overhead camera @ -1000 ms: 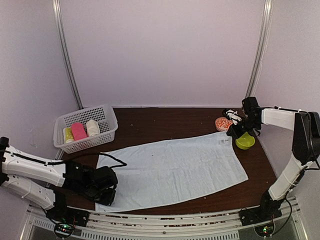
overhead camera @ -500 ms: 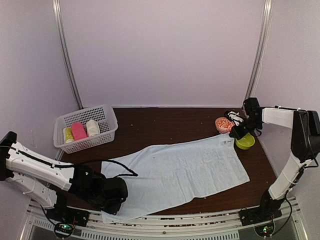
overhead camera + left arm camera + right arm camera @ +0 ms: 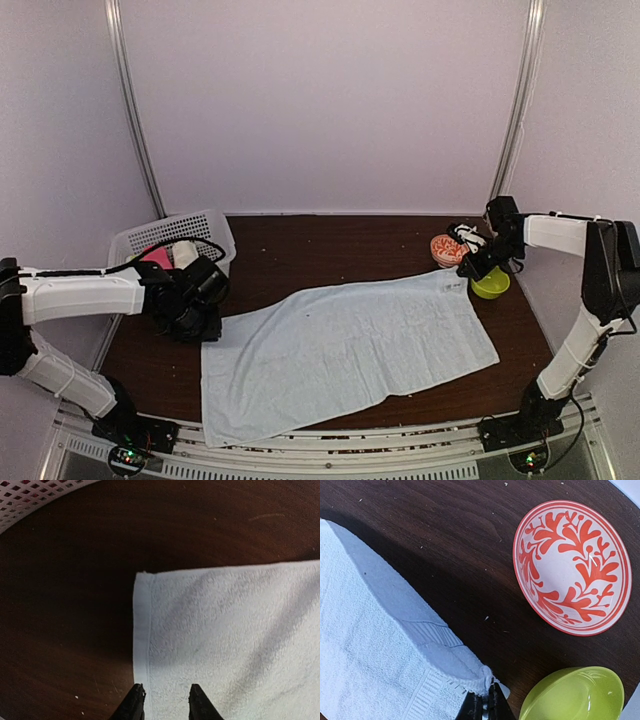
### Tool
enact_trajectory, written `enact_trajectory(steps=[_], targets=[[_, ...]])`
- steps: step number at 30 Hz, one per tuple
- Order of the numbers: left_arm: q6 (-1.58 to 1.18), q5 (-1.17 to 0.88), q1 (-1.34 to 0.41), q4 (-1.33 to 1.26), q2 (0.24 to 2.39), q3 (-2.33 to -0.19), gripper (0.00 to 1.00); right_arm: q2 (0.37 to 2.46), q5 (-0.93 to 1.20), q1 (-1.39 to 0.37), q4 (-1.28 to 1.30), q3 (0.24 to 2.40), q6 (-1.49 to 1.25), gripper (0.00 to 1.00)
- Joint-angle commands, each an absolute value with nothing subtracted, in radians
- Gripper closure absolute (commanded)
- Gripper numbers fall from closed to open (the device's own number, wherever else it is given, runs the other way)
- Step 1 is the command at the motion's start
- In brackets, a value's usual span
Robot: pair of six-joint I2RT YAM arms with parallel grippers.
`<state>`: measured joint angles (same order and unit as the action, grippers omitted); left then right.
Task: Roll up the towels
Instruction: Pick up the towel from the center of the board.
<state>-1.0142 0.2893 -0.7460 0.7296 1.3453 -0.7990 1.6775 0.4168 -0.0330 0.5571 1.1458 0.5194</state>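
A dark wooden counter (image 3: 330, 240) carries one pale towel (image 3: 350, 345), spread flat and slanted, its long axis running from the near left to the far right. More towels show, rolled up in the basket at the left.

The left pincer (image 3: 203, 325) sits over the far corner of the towel's left short edge. In its wrist view the two fingertips (image 3: 135, 704) stand a little apart with nothing between them. One is at the hem and the other is over the cloth, and the corner lies just ahead of them. Whether they touch the fabric cannot be told.

At the opposite end, the right pincer (image 3: 485, 704) is closed tight on the far-right corner, lifting a small peak of cloth off the wood.

A roll would likely start from a short edge and travel along that long axis. The left arm is the nearer to the free end, while the right pins the other.

Just beyond the right pincer stand a red-patterned bowl (image 3: 572, 565) and a green bowl (image 3: 572, 695).
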Motion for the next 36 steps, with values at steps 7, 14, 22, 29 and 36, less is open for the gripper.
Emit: enact_trajectory(steps=[7,14,22,29,36], targets=[[-0.848,0.366,-0.542,0.402,1.419,-0.741,0.7,1.693,0.447,-0.032,0.557,1.172,0.498,0.96],[-0.762,0.319,-0.521,0.329,1.515,-0.771,0.77,1.702,0.457,-0.032,0.545,1.169,0.487,0.96],[-0.771,0.339,-0.519,0.333,1.542,-0.746,0.78,1.704,0.451,-0.032,0.538,1.164,0.488,0.96],[-0.757,0.315,-0.51,0.308,1.594,-0.742,0.77,1.712,0.457,-0.032,0.538,1.17,0.486,0.96],[-0.746,0.283,-0.51,0.306,1.596,-0.726,0.91,1.71,0.451,-0.033,0.537,1.166,0.486,0.96]])
